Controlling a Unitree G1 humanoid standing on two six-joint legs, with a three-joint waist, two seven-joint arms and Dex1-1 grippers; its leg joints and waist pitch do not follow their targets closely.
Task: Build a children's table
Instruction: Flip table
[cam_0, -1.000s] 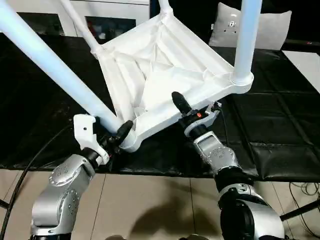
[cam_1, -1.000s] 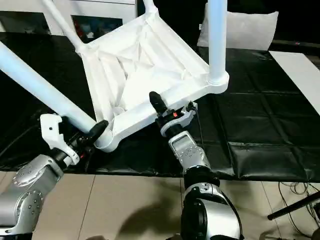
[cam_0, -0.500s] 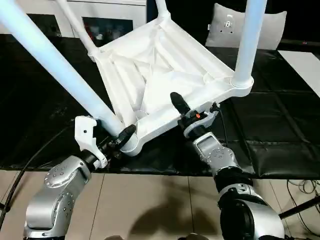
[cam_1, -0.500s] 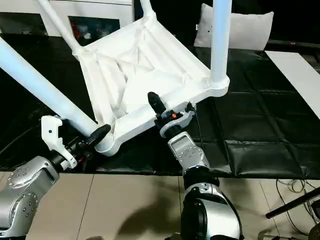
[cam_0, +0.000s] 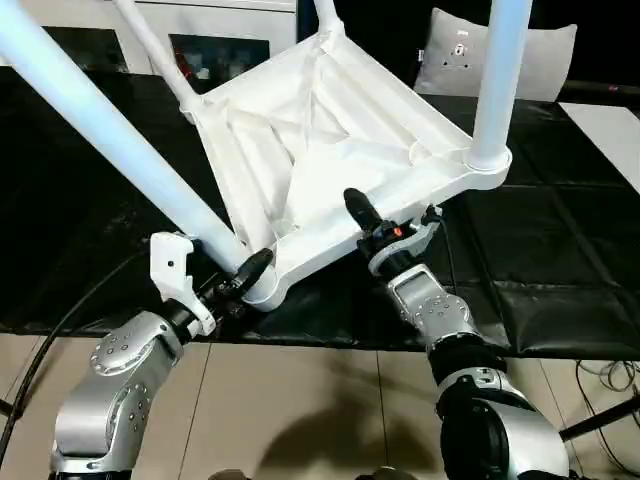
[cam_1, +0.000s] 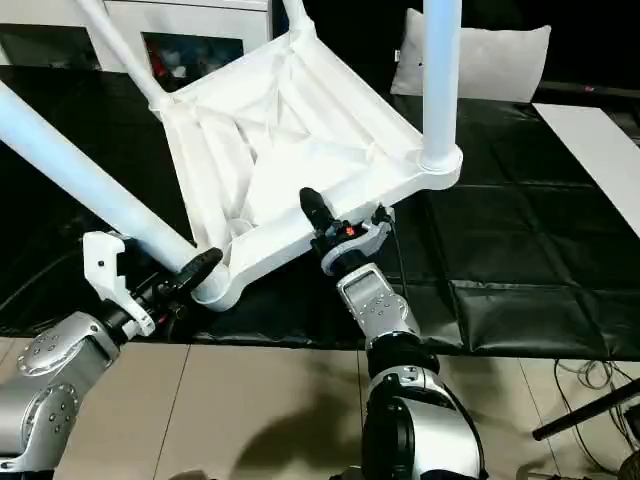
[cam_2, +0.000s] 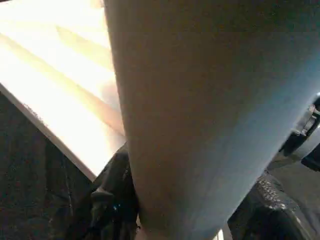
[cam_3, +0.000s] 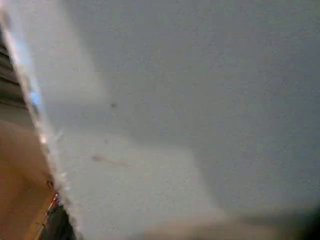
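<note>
The upturned table top (cam_0: 330, 150) tilts at frame centre, its near edge under the right gripper (cam_0: 372, 225), whose jaw state I cannot tell, while the left gripper (cam_0: 240, 280), nearer the lower-left corner socket (cam_0: 262, 288), clamps the leg (cam_0: 110, 135) running toward the upper left.

**A test room dressed as a living space**

It looked like a lab staged as a home: a black quilted mat (cam_0: 560, 250) covered the worktop, a white glass-doored cabinet (cam_0: 215, 45) and a grey cushion (cam_0: 450, 50) stood beyond its far edge, and cables (cam_0: 605, 375) trailed over the beige tiled floor (cam_0: 300, 400).
</note>
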